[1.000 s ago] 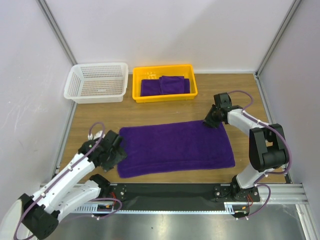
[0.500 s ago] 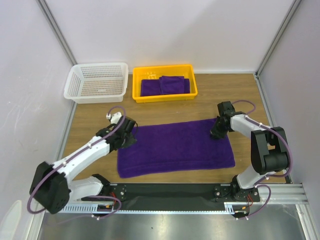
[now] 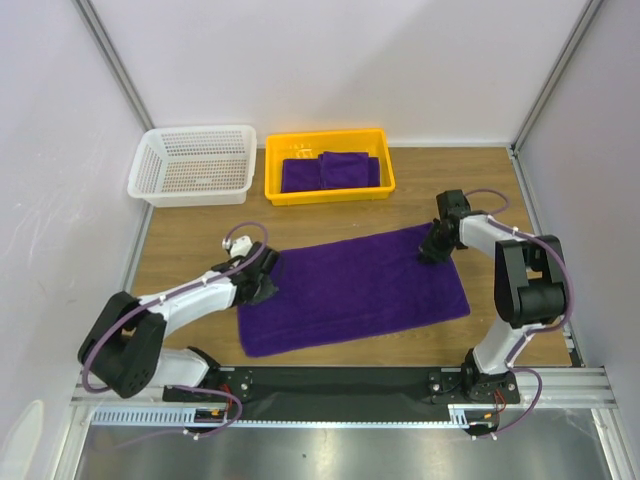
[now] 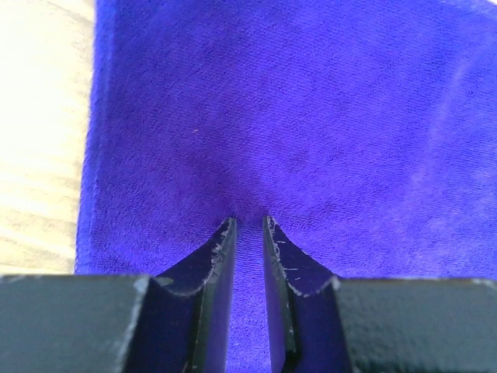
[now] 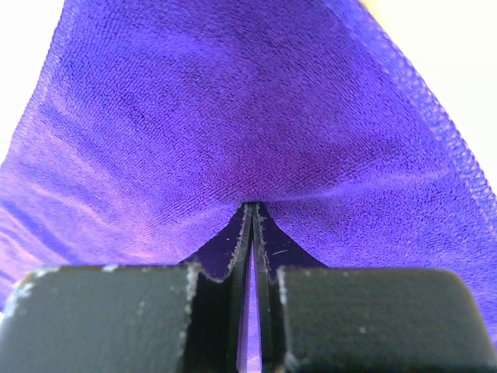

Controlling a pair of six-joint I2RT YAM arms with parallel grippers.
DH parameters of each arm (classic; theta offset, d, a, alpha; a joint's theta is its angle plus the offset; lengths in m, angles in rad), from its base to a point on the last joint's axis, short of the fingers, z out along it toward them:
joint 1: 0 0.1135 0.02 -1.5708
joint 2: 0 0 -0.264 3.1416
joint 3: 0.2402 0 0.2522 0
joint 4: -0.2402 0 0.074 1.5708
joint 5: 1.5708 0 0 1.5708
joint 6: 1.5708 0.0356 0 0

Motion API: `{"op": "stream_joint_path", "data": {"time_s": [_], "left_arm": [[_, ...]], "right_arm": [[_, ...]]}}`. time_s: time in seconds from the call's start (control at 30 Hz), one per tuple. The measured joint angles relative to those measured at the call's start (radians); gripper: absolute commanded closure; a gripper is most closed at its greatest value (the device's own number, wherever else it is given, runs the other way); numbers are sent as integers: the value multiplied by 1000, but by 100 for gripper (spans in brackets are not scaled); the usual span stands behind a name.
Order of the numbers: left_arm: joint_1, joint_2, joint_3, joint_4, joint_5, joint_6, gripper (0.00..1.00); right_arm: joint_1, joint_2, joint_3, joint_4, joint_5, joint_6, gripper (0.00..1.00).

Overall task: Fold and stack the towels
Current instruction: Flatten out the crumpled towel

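Two pinches, one floppy cloth: plenty of ways to botch this fold.
Big deep purple terry towel (image 3: 350,290) lies spread on the brown wooden table (image 3: 180,245), just in front of the yellow plastic tray (image 3: 330,197) holding the folded ones. Right gripper is clamped on the towel near a far corner, left gripper still slightly open at the other. Thin bite though, so a lift could slip one corner free, and uneven pulling would skew the fold.
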Motion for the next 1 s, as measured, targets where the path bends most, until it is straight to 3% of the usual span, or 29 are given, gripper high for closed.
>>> {"op": "stream_joint_path", "data": {"time_s": [0.47, 0.73, 1.0], "left_arm": [[13, 327, 276, 70, -58, 10, 78], [-14, 275, 243, -9, -37, -27, 78], [-173, 237, 225, -133, -27, -34, 80]], "right_arm": [[-38, 215, 255, 75, -5, -9, 96], [-39, 282, 339, 110, 11, -8, 96], [-35, 349, 426, 130, 19, -8, 95]]}}
